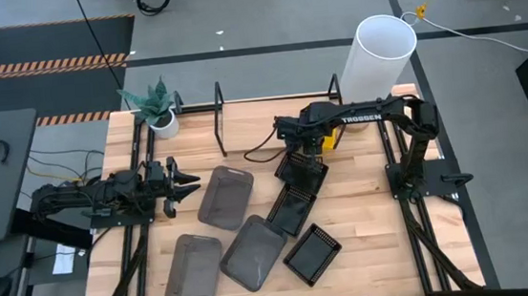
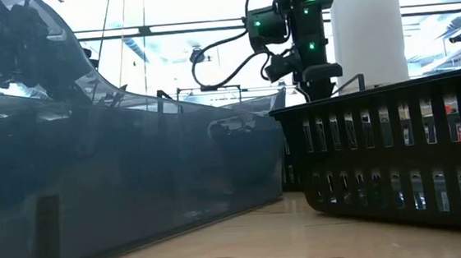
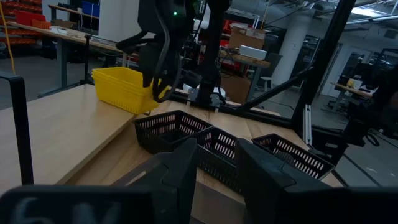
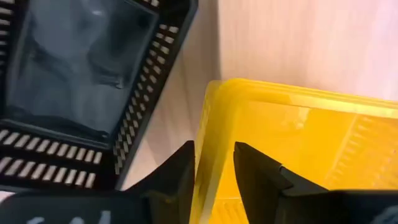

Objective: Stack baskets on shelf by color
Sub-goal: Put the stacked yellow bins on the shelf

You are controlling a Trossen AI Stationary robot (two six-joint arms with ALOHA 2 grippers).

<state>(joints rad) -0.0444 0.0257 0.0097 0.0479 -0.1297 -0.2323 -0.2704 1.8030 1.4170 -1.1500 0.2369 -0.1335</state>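
A yellow basket (image 1: 333, 139) (image 3: 121, 87) (image 4: 298, 143) rests by its bottom on the shelf (image 1: 262, 119) (image 3: 56, 124). My right gripper (image 1: 314, 146) (image 4: 214, 155) is open above the basket's end, one finger on each side of the end wall. Three black baskets (image 1: 301, 171) (image 1: 291, 208) (image 1: 312, 254) and three grey baskets (image 1: 225, 196) (image 1: 252, 252) (image 1: 193, 269) lie on the table. My left gripper (image 1: 190, 181) (image 3: 217, 155) waits open at the table's left, beside the nearest grey basket. My right gripper comes from above at the yellow basket's end wall (image 4: 208, 124), one finger (image 4: 183, 171) outside and one finger (image 4: 258, 174) inside. I cannot tell whether either finger touches the wall. The basket sits flat on the shelf.
A tall white cylinder (image 1: 379, 56) stands at the shelf's right end and a potted plant (image 1: 158, 109) at its left end. Black uprights (image 1: 221, 123) rise from the shelf. In the right wrist view a black basket (image 4: 74, 93) lies close beside the yellow one.
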